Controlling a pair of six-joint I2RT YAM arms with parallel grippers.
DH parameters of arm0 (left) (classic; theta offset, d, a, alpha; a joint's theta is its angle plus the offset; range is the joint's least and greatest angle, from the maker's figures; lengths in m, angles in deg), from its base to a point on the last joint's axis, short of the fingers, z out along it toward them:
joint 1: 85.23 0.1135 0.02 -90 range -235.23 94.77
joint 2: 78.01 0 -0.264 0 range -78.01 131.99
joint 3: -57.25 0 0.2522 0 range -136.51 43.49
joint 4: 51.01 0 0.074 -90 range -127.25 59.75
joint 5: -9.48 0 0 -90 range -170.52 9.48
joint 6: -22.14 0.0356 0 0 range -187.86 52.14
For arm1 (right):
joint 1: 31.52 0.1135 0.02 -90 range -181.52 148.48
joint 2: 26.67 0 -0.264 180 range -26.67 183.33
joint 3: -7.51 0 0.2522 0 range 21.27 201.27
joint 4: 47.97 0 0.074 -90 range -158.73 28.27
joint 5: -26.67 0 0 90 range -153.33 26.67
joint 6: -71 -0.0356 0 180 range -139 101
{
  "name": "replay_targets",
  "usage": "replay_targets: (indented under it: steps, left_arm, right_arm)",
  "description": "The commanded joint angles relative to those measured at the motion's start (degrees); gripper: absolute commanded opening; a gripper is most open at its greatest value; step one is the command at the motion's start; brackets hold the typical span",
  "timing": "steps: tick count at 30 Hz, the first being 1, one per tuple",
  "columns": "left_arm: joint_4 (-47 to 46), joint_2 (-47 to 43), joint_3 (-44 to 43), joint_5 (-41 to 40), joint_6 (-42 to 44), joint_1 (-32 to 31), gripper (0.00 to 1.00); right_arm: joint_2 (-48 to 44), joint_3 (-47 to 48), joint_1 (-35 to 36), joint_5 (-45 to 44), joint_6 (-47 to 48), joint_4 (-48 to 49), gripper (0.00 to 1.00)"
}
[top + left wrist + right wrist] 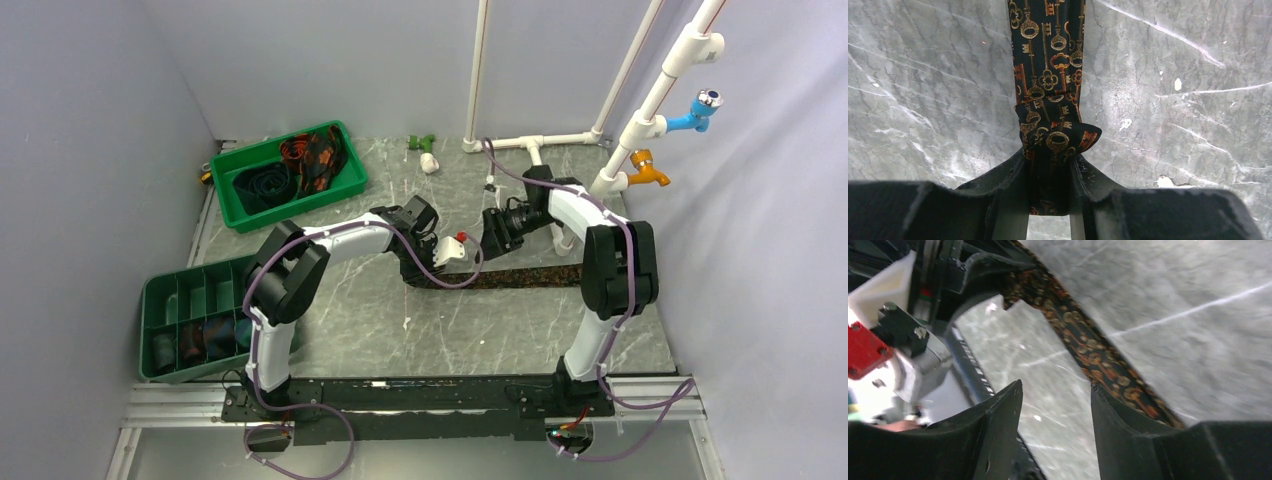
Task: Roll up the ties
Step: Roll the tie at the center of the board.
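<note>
**Me:** Elbows come closest under the overhead camera. My left arm rises from the near edge, folds at the elbow and reaches right to the middle of the surface, wrist tipped down. My right arm folds the same way and reaches back and left.

**You:** Where's the tie?

**Me:** One tie lies flat between my arms, its long axis running left to right. Its left end is under my left wrist. More ties sit in an open green tray at the back left, well apart from it.

**You:** And your left wrist camera?

**Me:** My left fingers are clamped on the tie's end. It is black cloth with gold and orange keys. The tie points straight away from me, and a folded-over bit bunches just past the fingertips.

**You:** And the right one?

**Me:** The picture is blurred. My right fingers stand apart, with only bare surface between them. The tie crosses slantwise from upper left to lower right and passes behind one finger. I cannot tell whether it touches that finger. Its upper end meets my left fingers in the top corner.
</note>
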Motion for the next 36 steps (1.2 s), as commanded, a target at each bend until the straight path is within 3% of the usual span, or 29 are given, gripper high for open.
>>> replay_targets:
  steps: [1, 8, 12, 20, 28, 36]
  left_arm:
    - [1.65, 1.44, 0.53, 0.26, -1.65, -0.45, 0.34]
    - [1.44, 1.40, 0.60, 0.16, -1.87, -0.39, 0.34]
    - [1.47, 1.24, 0.78, 0.32, -1.78, -0.41, 0.34]
    - [1.99, 1.37, 0.38, 0.54, -1.86, -0.37, 0.34]
    - [2.40, 1.71, -0.13, 0.93, -1.95, -0.03, 0.34]
    - [2.83, 1.89, -0.72, 1.11, -2.17, 0.48, 0.35]
  right_arm:
    - [-1.45, -7.15, 1.32, 14.91, -21.21, 14.90, 0.52]
    - [-1.53, -15.97, 8.35, 15.91, -40.00, 38.77, 0.49]
    - [0.73, -17.94, 10.85, 15.17, -45.10, 44.91, 0.49]
    - [5.52, -17.08, 11.66, 15.60, -47.19, 47.86, 0.50]
    - [5.16, -20.29, 11.63, 17.14, -51.75, 56.19, 0.43]
    - [7.66, -19.68, 12.84, 19.21, -51.37, 55.60, 0.38]
